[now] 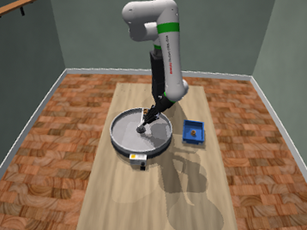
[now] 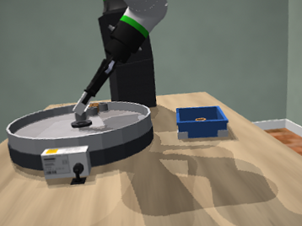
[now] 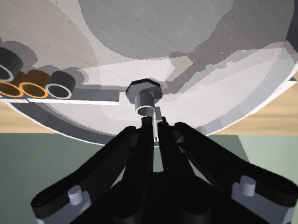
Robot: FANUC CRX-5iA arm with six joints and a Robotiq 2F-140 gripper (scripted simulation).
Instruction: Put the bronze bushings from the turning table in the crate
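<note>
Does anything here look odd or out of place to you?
One thing: the gripper is shut on something thin by the centre hub of the turning table, not a bronze bushing; those sit untouched by the rim.
</note>
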